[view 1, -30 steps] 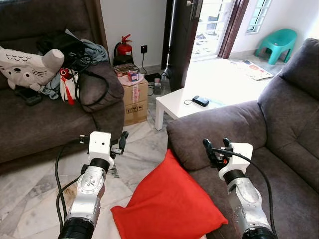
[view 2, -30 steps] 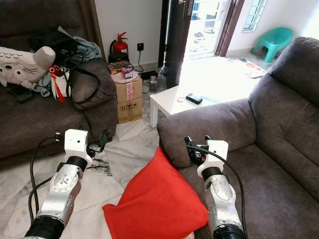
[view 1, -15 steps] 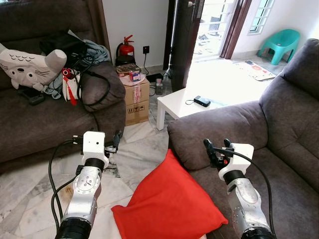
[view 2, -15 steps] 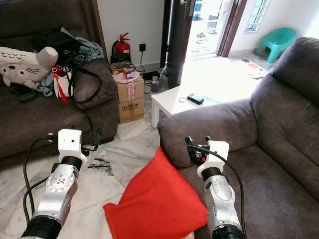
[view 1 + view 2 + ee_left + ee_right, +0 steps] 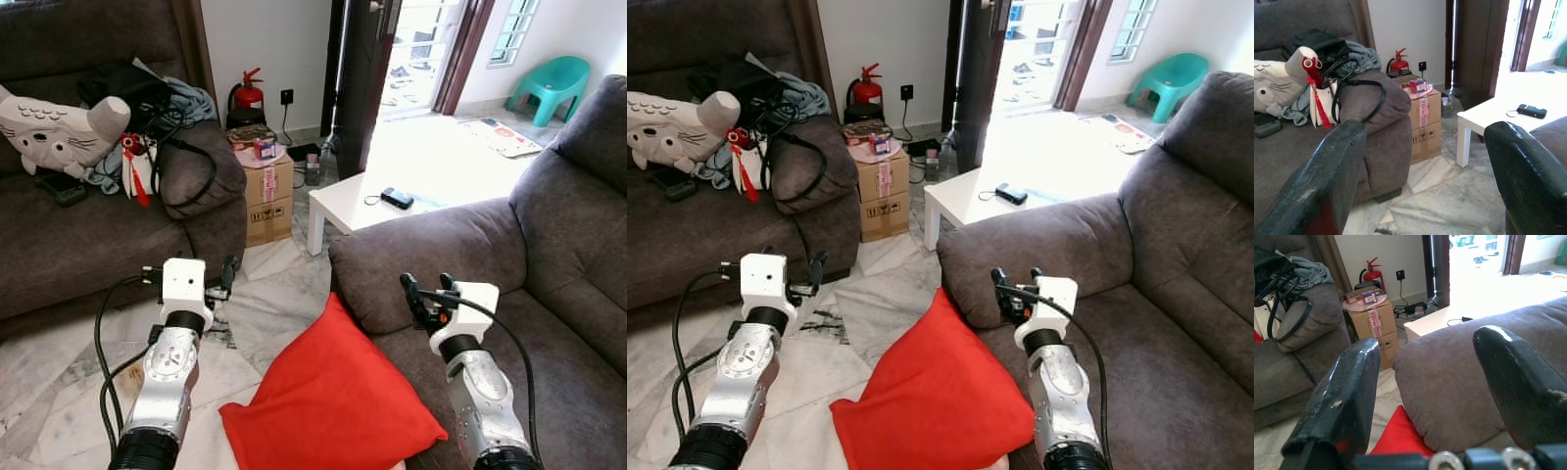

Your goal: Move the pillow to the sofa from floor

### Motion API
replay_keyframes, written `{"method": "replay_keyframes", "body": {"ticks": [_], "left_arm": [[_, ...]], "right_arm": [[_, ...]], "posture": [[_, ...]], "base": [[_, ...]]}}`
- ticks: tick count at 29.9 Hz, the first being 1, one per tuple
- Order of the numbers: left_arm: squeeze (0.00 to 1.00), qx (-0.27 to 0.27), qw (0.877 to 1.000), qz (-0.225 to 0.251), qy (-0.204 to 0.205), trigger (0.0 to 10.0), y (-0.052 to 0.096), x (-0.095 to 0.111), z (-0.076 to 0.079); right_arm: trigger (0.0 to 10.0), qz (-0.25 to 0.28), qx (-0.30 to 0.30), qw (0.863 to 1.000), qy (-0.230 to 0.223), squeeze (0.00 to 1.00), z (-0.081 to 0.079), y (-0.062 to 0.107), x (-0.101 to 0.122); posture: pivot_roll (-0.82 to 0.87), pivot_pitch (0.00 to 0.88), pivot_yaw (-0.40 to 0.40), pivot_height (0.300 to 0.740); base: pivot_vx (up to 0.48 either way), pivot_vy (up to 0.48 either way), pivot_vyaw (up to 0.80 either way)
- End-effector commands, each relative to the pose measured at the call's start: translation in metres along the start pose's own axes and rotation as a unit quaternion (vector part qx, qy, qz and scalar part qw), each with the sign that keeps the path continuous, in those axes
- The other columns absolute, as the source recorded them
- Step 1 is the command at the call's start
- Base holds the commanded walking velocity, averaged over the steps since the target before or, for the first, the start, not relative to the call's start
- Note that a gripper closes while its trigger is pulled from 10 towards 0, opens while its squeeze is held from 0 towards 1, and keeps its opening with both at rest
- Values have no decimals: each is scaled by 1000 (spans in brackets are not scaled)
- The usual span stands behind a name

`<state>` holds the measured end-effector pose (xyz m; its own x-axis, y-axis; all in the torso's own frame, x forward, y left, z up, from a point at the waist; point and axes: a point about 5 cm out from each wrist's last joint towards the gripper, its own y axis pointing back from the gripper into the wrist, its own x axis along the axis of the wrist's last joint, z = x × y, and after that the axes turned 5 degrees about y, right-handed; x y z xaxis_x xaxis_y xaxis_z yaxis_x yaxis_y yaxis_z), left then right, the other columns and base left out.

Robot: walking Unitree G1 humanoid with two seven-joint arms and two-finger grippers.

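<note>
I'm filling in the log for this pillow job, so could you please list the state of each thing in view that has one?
Red pillow: on the floor, leaning against the sofa front, not held.
Left pincer: open, empty, raised over the floor.
Right pincer: open, empty, above the sofa seat.
Door: open.
Cardboard box: taped shut, small items on top.
Fire extinguisher: upright by the wall.

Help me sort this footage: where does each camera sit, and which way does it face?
Eye views: head, looking down at the red pillow, both arms showing.
Left wrist view: past open fingers toward the cluttered sofa.
Right wrist view: past open fingers at the sofa armrest.
Shared by all: cardboard box, fire extinguisher.
</note>
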<state>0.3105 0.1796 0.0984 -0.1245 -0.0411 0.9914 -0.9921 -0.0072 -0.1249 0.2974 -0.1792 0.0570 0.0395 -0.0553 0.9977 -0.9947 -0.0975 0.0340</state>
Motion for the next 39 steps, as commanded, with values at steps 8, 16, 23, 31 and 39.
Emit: {"method": "replay_keyframes", "body": {"ticks": [8,16,23,31,39], "left_arm": [[0,1,1000,-1,-8,10000,-1,-1,1],[0,5,1000,0,-9,10000,-1,-1,1],[0,7,1000,0,-9,10000,-1,0,0],[0,8,1000,0,-9,10000,-1,0,-1],[0,10,1000,1,-7,10000,-1,-1,-2]], "right_arm": [[10000,1,2,1000,2,0,2,-3,4],[10000,14,7,1000,5,0,0,-3,6],[10000,4,5,1000,9,0,1,-2,4],[10000,3,1,1000,9,0,2,-2,4],[10000,2,0,1000,6,0,3,-2,4]], "posture": [[-1,0,-65,649],[2,0,-67,611],[1,0,-66,611],[0,0,-66,611],[1,0,-68,611]], "base": [[0,0,0],[0,0,0],[0,0,0],[0,0,0],[0,0,0]]}}
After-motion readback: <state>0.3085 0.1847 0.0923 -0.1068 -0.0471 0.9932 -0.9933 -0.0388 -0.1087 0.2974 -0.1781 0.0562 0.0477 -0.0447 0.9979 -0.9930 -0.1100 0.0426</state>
